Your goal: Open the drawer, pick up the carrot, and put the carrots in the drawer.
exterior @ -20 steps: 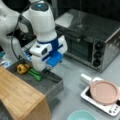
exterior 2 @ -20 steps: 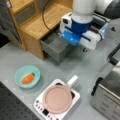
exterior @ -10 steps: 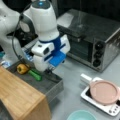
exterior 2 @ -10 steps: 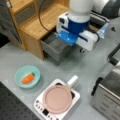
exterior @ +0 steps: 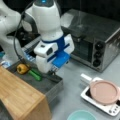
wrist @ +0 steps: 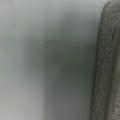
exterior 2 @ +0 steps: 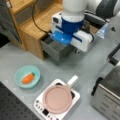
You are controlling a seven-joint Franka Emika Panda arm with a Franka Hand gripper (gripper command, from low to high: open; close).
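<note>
No legible text, label, brand, number or sign in any view. The control strip of the white cooktop (exterior 2: 43,107), away from the gripper (exterior: 53,71) toward a front view's bottom, carries small dark marks, too blurred to read. The black knobs of the toaster oven (exterior: 98,53), to the gripper's side toward a front view's right, show no readable markings. The wrist view gives only a grey surface and a rough grey edge, with no lettering.
</note>
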